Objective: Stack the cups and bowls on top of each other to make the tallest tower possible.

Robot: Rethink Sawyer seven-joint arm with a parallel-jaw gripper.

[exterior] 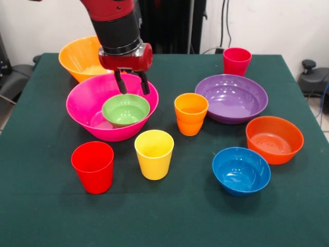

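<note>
Table bears the hot-pink bowl at left, green bowl tilted inside. Gripper hangs just above its far rim, fingers fully parted, holding nothing. Cups and other bowls stand apart.

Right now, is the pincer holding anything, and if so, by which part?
No, the pincer hangs open over the far rim of the small green bowl, inside the big hot-pink bowl; it holds nothing.
</note>
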